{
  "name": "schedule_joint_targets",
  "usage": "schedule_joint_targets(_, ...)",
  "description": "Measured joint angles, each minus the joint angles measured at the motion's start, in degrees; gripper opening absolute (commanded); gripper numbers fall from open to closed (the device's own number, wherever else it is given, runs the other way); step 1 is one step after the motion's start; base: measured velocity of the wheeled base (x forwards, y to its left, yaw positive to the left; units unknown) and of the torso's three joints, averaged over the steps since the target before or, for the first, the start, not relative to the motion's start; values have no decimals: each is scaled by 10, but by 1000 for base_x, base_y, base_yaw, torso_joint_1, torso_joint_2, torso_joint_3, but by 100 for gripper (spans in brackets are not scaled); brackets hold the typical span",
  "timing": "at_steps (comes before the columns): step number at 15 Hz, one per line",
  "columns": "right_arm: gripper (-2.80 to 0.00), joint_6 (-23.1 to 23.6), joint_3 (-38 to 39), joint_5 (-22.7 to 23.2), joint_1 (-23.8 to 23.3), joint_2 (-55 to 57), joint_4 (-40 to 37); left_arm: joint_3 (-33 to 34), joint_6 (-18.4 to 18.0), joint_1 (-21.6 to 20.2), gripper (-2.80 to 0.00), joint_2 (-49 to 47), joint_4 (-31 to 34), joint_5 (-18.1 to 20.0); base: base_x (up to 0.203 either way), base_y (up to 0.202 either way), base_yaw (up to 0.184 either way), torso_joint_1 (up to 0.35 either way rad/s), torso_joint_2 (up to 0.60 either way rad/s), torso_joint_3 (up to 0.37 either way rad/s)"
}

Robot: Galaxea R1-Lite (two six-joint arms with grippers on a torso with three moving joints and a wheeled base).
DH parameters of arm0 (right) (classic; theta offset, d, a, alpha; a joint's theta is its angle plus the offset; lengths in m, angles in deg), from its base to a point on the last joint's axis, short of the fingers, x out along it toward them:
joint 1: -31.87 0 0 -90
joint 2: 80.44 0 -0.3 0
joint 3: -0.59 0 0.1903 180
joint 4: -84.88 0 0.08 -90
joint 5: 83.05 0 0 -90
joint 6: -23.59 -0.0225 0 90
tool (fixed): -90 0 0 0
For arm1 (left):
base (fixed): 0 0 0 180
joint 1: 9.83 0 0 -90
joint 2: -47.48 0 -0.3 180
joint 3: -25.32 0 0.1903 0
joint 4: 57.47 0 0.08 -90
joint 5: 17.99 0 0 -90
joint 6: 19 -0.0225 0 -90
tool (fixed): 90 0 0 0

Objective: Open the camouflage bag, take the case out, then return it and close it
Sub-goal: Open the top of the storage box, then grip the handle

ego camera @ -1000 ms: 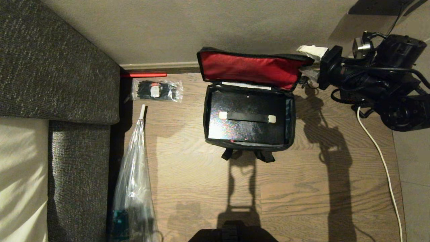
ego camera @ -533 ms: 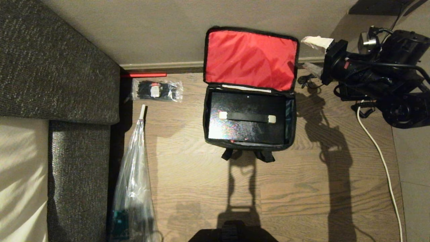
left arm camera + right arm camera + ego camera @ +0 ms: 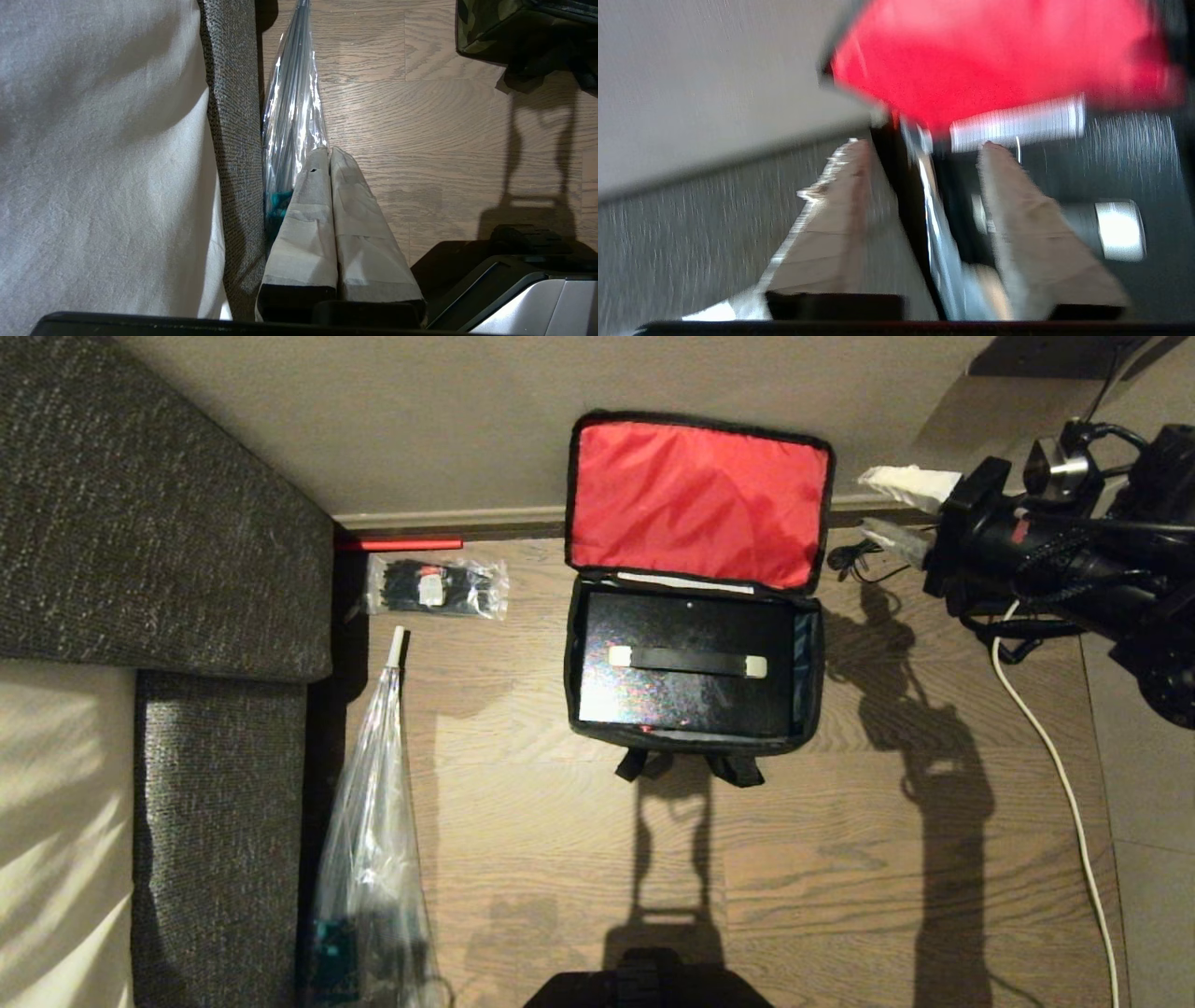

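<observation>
1. The camouflage bag [image 3: 693, 658] is sitting open on the wood floor [image 3: 840, 859], its red-lined lid [image 3: 698, 499] leaning upright against the wall [image 3: 467, 420].
2. The case [image 3: 686, 672] is lying flat inside the bag, strap handle [image 3: 688, 661] facing up.
3. The right gripper [image 3: 896, 509] is hanging beside the lid's right edge, apart from it, fingers spread and gripping nothing.
4. The left gripper [image 3: 329, 154] is held high beside the grey sofa [image 3: 159, 513], over a clear plastic bag [image 3: 373, 840], with its fingers pressed together and empty.
5. A small packet of black cable ties [image 3: 437, 586] is lying near the baseboard, and a white cable [image 3: 1055, 756] is trailing across the floor.
</observation>
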Motion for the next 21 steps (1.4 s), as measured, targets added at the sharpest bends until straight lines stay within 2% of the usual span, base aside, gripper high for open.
schedule_joint_targets(2, -280, 21, 82, 25, 0, -39, -8, 0, 0, 0, -280, 0, 0, 0, 0, 0, 0, 0, 0, 0)
schedule_joint_targets(3, -280, 48, 133, 30, -1, -62, -17, 0, 0, 0, -280, 0, 0, 0, 0, 0, 0, 0, 0, 0)
schedule_joint_targets(5, -280, 137, 221, 31, -1, -121, -59, 0, 0, 0, -280, 0, 0, 0, 0, 0, 0, 0, 0, 0)
schedule_joint_targets(7, -280, 247, 281, 6, -1, -190, -136, 0, 0, 0, -280, 0, 0, 0, 0, 0, 0, 0, 0, 0)
schedule_joint_targets(9, -280, 354, 343, -43, -1, -271, -226, 0, 0, 0, -280, 0, 0, 0, 0, 0, 0, 0, 0, 0)
schedule_joint_targets(11, -280, 430, 403, -90, -2, -369, -277, 0, 0, 0, -280, 0, 0, 0, 0, 0, 0, 0, 0, 0)
schedule_joint_targets(13, -280, 476, 443, -118, -7, -486, -334, 0, 0, 0, -280, 0, 0, 0, 0, 0, 0, 0, 0, 0)
schedule_joint_targets(17, -280, 582, 513, -176, -49, -708, -532, 0, 0, 0, -280, 0, 0, 0, 0, 0, 0, 0, 0, 0)
schedule_joint_targets(18, -280, 598, 530, -187, -60, -748, -561, 0, 0, 0, -280, 0, 0, 0, 0, 0, 0, 0, 0, 0)
schedule_joint_targets(20, -280, 600, 554, -220, -71, -819, -564, 0, 0, 0, -280, 0, 0, 0, 0, 0, 0, 0, 0, 0)
schedule_joint_targets(21, -280, 597, 567, -253, -72, -849, -557, 0, 0, 0, -280, 0, 0, 0, 0, 0, 0, 0, 0, 0)
